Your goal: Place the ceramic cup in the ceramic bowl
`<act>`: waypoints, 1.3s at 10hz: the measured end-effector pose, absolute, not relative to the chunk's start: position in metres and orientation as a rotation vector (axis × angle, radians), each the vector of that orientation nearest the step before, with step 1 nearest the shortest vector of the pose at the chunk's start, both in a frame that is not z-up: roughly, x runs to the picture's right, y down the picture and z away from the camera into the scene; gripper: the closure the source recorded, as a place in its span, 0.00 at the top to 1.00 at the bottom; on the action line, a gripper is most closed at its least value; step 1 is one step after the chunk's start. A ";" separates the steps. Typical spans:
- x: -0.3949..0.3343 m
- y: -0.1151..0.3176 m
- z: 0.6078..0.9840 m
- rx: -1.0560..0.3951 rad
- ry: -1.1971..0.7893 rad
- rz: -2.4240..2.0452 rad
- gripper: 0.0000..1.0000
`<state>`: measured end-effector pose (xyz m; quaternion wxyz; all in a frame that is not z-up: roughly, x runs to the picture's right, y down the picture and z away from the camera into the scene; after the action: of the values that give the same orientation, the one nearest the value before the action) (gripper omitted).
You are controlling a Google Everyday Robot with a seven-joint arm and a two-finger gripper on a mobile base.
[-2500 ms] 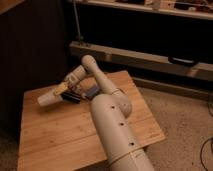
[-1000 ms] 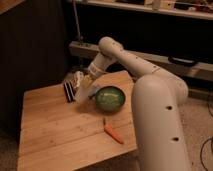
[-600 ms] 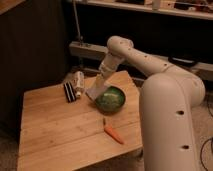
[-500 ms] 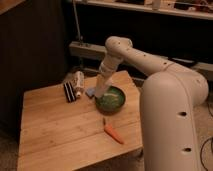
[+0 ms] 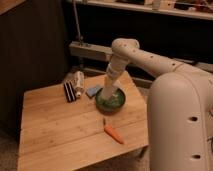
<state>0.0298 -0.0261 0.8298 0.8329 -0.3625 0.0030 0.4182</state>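
Note:
The green ceramic bowl point(image 5: 120, 103) sits on the wooden table point(image 5: 55, 135) towards its back right. My gripper point(image 5: 111, 78) reaches down over the bowl's left side from the white arm. It is shut on the white ceramic cup point(image 5: 106, 91), which hangs tilted with its lower end inside the bowl. The arm hides part of the bowl's far rim.
A white labelled tube point(image 5: 78, 80) and a black striped object point(image 5: 68, 91) lie at the table's back left. A blue sponge point(image 5: 93, 90) lies just left of the bowl. A carrot point(image 5: 113, 133) lies in front of the bowl. A dark cabinet stands at the left.
My gripper has carried the cup from the table's left, past the tube, to the right and over to the bowl.

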 end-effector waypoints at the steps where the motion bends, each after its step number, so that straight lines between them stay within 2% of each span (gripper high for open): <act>1: 0.031 -0.019 0.833 -0.786 0.010 0.887 0.09; 2: 0.028 -0.012 0.835 -0.806 0.016 0.875 0.22; 5: 0.026 0.001 0.839 -0.862 0.022 0.854 0.51; 6: 0.025 0.007 0.840 -0.874 0.028 0.842 0.63; 8: 0.020 0.014 0.840 -0.888 0.039 0.817 0.78; 13: 0.013 0.016 0.827 -0.891 0.034 0.779 0.80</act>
<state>0.0132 0.0156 0.8273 0.8297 -0.4201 0.0160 0.3673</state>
